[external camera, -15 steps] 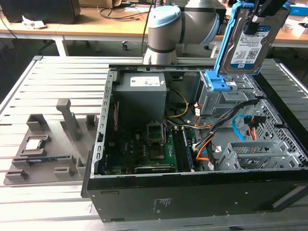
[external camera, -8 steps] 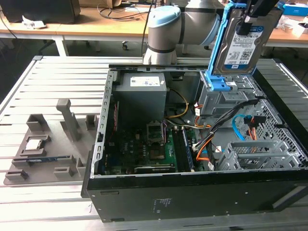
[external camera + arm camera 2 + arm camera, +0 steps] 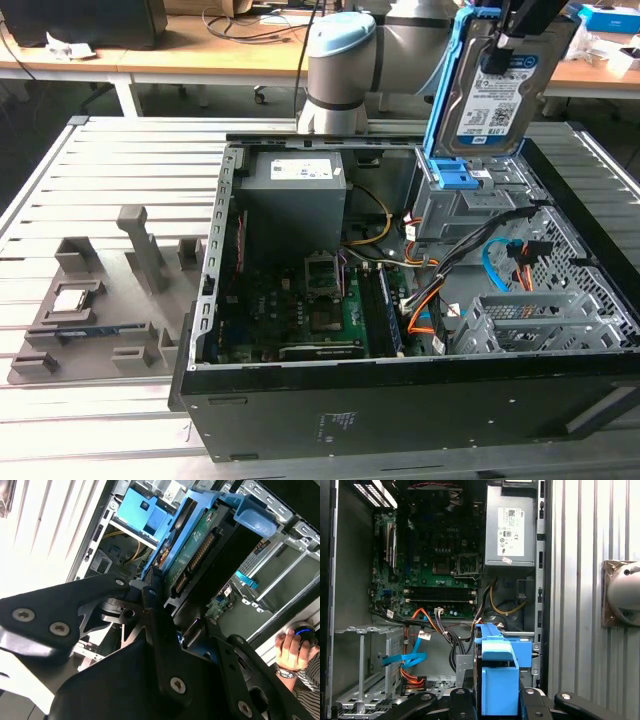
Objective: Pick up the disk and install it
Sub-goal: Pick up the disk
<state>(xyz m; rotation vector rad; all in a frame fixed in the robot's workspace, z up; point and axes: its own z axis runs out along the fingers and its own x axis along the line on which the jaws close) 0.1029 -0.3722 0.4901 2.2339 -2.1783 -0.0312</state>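
The disk (image 3: 490, 100) is a silver drive with a white-and-blue label in a bright blue frame. It hangs upright and slightly tilted above the far right corner of the open computer case (image 3: 400, 400). My gripper (image 3: 512, 40) is shut on its upper end. In the second wrist view the disk (image 3: 192, 545) shows edge-on with its green board between my black fingers (image 3: 150, 597). In the first wrist view its blue frame (image 3: 497, 680) sits over the case's interior. Just below the disk is a drive bay (image 3: 455, 185) with another blue bracket.
The case holds a grey power supply (image 3: 295, 190), a motherboard (image 3: 300, 310), orange and blue cables (image 3: 500, 265) and a metal drive cage (image 3: 530, 320). A grey fixture with a small chip (image 3: 75, 298) lies at the exterior view's left. A person's hand (image 3: 289, 647) rests on a mouse.
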